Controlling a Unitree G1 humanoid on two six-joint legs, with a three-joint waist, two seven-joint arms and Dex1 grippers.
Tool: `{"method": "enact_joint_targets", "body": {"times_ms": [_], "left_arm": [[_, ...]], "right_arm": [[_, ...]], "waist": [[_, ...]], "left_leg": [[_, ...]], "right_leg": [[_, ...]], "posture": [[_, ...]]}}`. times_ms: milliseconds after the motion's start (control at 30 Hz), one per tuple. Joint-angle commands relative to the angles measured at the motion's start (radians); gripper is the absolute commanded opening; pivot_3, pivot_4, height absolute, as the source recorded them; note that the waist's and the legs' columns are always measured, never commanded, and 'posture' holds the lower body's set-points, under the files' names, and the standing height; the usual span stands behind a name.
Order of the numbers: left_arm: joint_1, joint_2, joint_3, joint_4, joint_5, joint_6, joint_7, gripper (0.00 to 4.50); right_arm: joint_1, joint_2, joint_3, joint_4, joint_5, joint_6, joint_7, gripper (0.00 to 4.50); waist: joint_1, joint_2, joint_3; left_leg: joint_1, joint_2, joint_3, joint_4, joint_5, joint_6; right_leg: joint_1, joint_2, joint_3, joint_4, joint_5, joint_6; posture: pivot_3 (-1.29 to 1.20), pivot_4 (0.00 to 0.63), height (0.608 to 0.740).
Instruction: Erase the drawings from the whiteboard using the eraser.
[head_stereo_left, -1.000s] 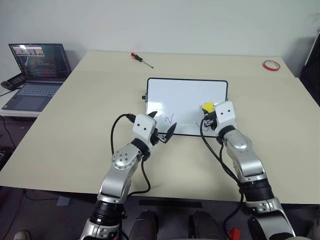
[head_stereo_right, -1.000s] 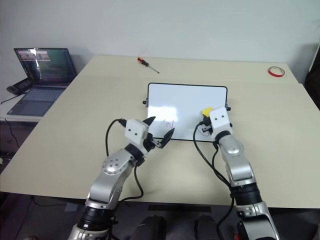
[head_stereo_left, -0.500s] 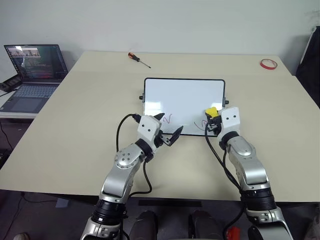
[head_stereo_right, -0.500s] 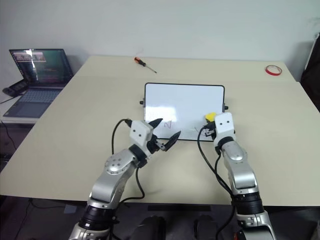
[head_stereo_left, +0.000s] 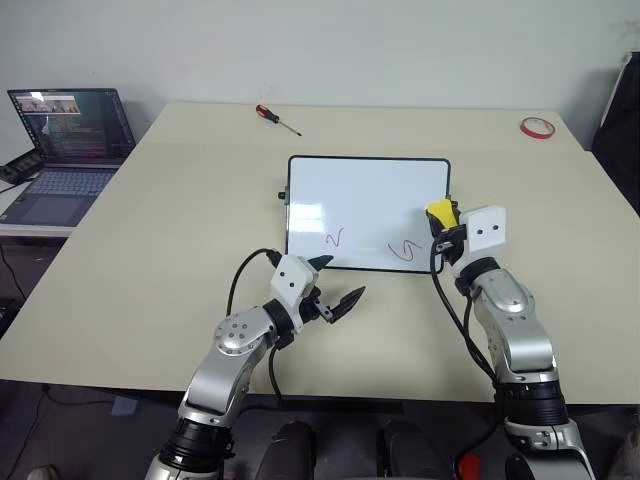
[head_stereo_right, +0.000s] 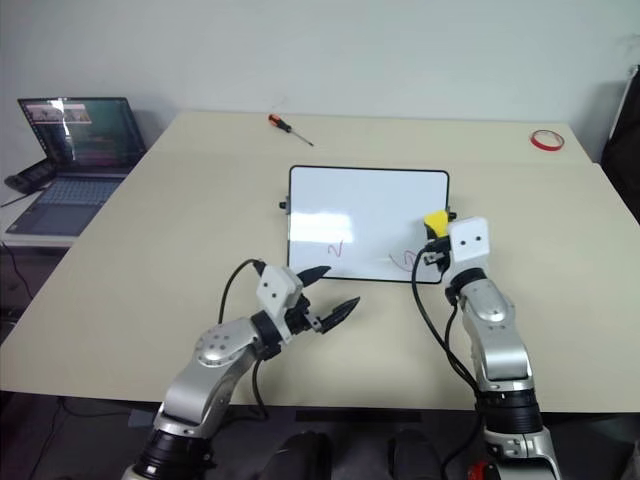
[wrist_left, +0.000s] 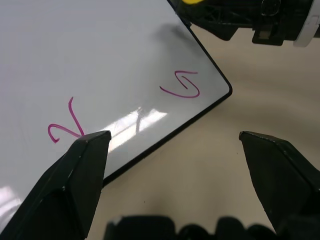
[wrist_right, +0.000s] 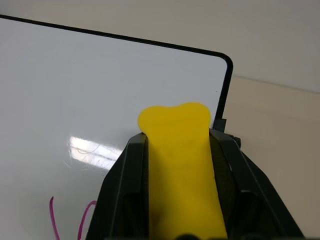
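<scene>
So the right pincer (head_stereo_left: 443, 222) is pinching the yellow eraser (head_stereo_left: 440, 213) between its black fingers, held over the right edge of the whiteboard (head_stereo_left: 366, 190), about midway along it. The whiteboard lies flat in the middle of the beige surface (head_stereo_left: 150, 230). Two red drawings (head_stereo_left: 403, 250) sit along its near edge; the G-like curl is just beside the eraser, toward the robot. The left pincer (head_stereo_left: 335, 286) hangs spread wide with nothing in it, just off the board's near edge.

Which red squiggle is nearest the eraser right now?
The G-like curl at the whiteboard's near right corner, just below the eraser; the wavy tick sits farther left.
</scene>
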Motion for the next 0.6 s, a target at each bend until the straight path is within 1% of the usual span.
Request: {"method": "enact_joint_targets", "body": {"times_ms": [33,133,267,333,467,600], "left_arm": [[0.008,-0.003,-0.019,-0.006,0.016,-0.033,0.005,4.5],[0.005,-0.008,-0.026,-0.008,0.021,-0.035,0.013,4.5],[-0.008,-0.017,-0.027,-0.019,0.03,-0.03,0.029,4.5],[-0.011,-0.016,-0.021,-0.026,0.032,-0.028,0.036,4.5],[-0.006,-0.008,-0.011,-0.041,0.03,-0.021,0.043,4.5],[0.002,-0.006,-0.014,-0.056,0.028,-0.015,0.051,4.5]], "right_arm": [[-0.017,0.008,0.018,0.028,-0.007,-0.085,0.006,1.26],[-0.021,0.019,0.04,0.084,-0.018,-0.131,0.006,1.26],[-0.035,0.039,0.069,0.245,-0.033,-0.211,0.009,1.26],[-0.035,0.037,0.083,0.292,-0.037,-0.227,0.022,1.26],[-0.02,0.02,0.1,0.309,-0.055,-0.194,0.04,1.26],[0.022,0.002,0.104,0.25,-0.053,-0.142,0.063,1.26]], "waist": [[-0.001,0.0,0.0],[-0.001,0.0,0.0],[0.0,0.0,0.0],[-0.001,0.0,0.0],[-0.004,0.0,0.0],[-0.002,0.0,0.0]], "left_leg": [[0.0,0.0,0.0,0.0,0.0,0.0],[0.0,0.0,0.0,0.0,0.0,0.0],[0.0,0.0,0.0,0.0,0.0,0.0],[0.0,0.0,0.001,0.0,0.0,0.0],[0.002,0.001,0.001,0.0,0.0,0.0],[0.002,0.001,0.0,0.0,0.0,0.0]], "right_leg": [[0.0,0.0,0.0,0.0,0.0,0.0],[0.0,0.0,0.0,0.0,0.0,0.0],[0.0,0.0,0.0,0.0,0.0,0.0],[0.0,0.0,0.0,0.0,0.0,0.0],[0.001,0.001,0.001,0.001,0.0,0.0],[0.002,0.001,0.0,0.001,0.0,0.0]], "posture": [[0.0,0.15,0.74],[0.0,0.15,0.74],[0.0,0.15,0.74],[0.0,0.15,0.74],[0.0,0.15,0.74],[0.0,0.15,0.74]]}}
